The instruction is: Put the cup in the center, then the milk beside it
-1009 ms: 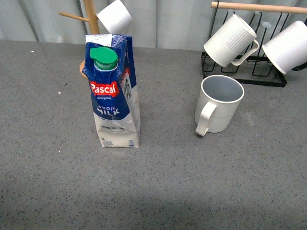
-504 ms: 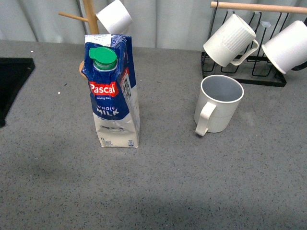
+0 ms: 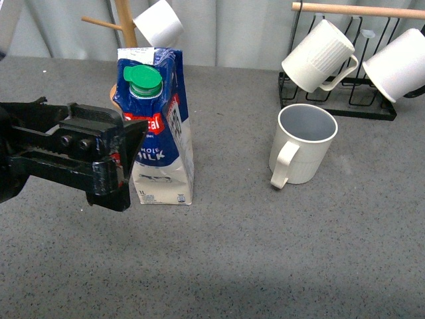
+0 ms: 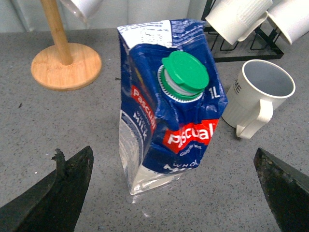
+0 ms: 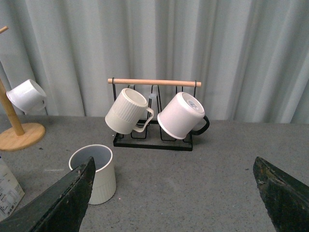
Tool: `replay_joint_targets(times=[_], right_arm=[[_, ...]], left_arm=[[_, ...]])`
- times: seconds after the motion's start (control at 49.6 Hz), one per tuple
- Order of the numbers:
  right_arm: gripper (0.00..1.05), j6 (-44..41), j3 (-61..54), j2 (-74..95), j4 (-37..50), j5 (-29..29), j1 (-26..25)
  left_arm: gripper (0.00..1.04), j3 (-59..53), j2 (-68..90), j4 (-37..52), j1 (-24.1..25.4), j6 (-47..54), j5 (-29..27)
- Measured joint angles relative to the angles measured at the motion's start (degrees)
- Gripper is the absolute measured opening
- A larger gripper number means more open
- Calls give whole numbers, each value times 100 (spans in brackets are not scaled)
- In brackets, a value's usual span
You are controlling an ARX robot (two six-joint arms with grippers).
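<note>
Presently left tool (image 3: 130, 163) (jaws apart) faces milk (image 3: 167, 139).

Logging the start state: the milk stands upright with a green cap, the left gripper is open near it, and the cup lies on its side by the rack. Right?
Not quite: the cup stands upright, mouth up, by the rack, as the front view shows. The milk does stand upright with a green cap, and the left gripper is open near it.
</note>
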Motion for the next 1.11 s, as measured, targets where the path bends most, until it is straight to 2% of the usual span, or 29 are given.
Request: replay_joint_targets(times=[0.202, 1.009, 1.069, 1.11], right_arm=[[96, 0, 0, 0, 0, 2, 0], [96, 0, 0, 0, 0, 0, 0], [96, 0, 0, 0, 0, 0, 0], [96, 0, 0, 0, 0, 0, 0]], left_arm=[[98, 227, 439, 50, -240, 136, 37], [98, 999, 1154, -151, -13, 396, -192], [94, 1001, 1154, -151, -9, 396, -197], [86, 1003, 1154, -151, -7, 393, -195]])
